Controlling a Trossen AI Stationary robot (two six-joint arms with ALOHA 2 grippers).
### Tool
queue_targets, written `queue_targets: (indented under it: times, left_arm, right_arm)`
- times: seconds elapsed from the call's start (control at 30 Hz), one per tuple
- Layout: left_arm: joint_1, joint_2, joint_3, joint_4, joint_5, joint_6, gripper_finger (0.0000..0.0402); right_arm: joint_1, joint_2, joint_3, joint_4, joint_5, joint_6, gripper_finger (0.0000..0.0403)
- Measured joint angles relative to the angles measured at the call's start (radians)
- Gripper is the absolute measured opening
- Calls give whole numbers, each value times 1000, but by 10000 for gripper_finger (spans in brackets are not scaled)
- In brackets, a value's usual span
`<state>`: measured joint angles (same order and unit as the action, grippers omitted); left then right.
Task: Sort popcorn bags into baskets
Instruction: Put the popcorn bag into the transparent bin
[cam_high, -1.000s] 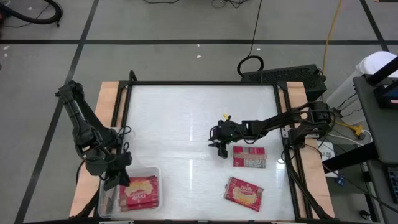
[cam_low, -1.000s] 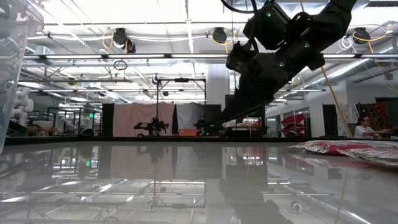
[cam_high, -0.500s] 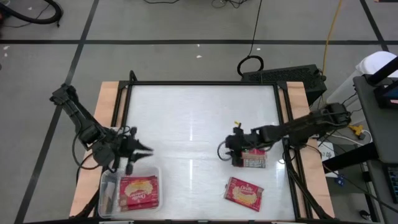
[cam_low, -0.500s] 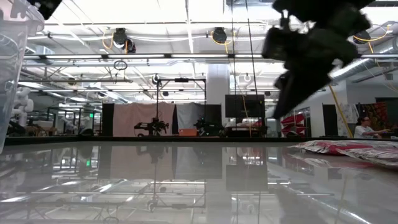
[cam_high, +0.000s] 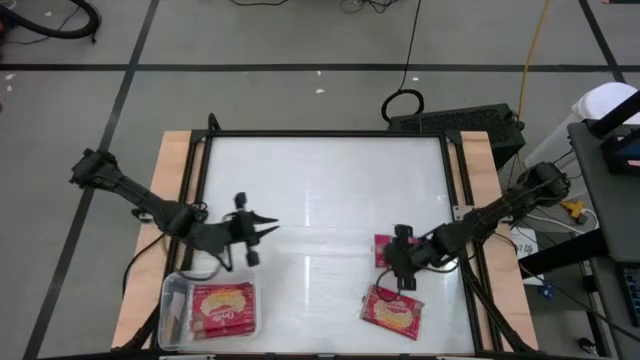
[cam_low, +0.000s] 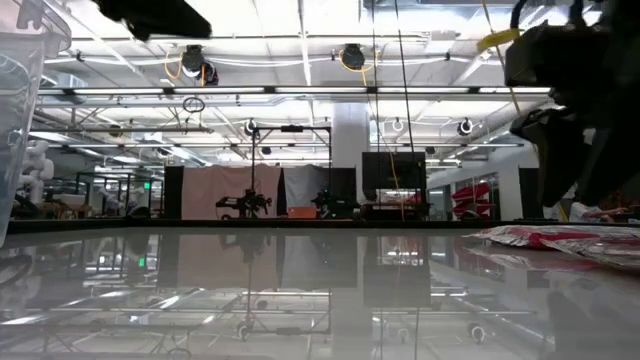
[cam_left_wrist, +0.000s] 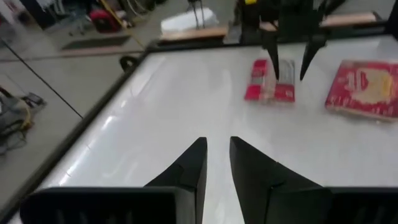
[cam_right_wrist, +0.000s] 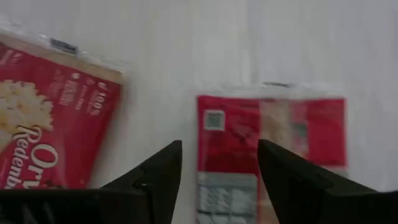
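Holding one red popcorn bag (cam_high: 224, 308), the clear basket (cam_high: 172, 318) sits near the left tool (cam_high: 262, 230)

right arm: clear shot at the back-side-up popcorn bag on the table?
Probably yes. The right tool hangs open right above that back-side-up bag, with nothing on top of it. The other loose bag lies apart from it.

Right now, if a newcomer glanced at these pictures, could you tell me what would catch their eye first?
Probably the red popcorn bags: one in the clear tub at the table's near left corner, and two loose near the right edge. The right gripper hangs open over the back-up bag, beside the picture-up bag. The left gripper points out over bare table, its fingers nearly together.
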<state>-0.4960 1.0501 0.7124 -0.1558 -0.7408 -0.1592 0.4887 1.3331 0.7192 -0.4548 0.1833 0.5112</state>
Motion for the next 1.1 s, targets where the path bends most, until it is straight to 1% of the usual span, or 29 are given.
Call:
queue_targets:
  times: [0.13, 0.23, 0.33, 0.43, 0.57, 0.7, 0.83, 0.87, 0.93, 1.03, 1.1]
  left_arm:
    - [55, 119, 0, 109, 79, 28, 72]
    - [83, 205, 0, 231, 98, 86, 72]
    - [108, 287, 0, 385, 113, 158, 72]
    - [131, 366, 0, 525, 125, 215, 72]
    - [167, 454, 0, 670, 173, 260, 72]
    - [208, 524, 0, 761, 228, 262, 72]
    - [245, 574, 0, 819, 313, 256, 72]
    - [254, 585, 0, 826, 338, 256, 72]
    - [267, 608, 0, 848, 394, 259, 72]
    - [278, 634, 0, 869, 453, 267, 72]
    - [281, 641, 0, 871, 479, 277, 74]
  right_arm:
    - [18, 0, -66, 145, 12, -40, 203]
    - [17, 2, -104, 193, 55, -86, 203]
    - [15, 14, -144, 228, 54, -138, 202]
    - [15, 27, -180, 292, 51, -165, 189]
    - [15, 33, -219, 379, 47, -202, 149]
    - [12, 33, -239, 394, 63, -217, 83]
    - [-9, 34, -241, 421, 71, -231, 17]
    - [-16, 35, -242, 445, 70, -251, 9]
    - [-33, 38, -244, 501, 71, -289, 8]
    - [-79, 38, -246, 588, 70, -338, 10]
    - [-115, 37, -245, 628, 70, -350, 4]
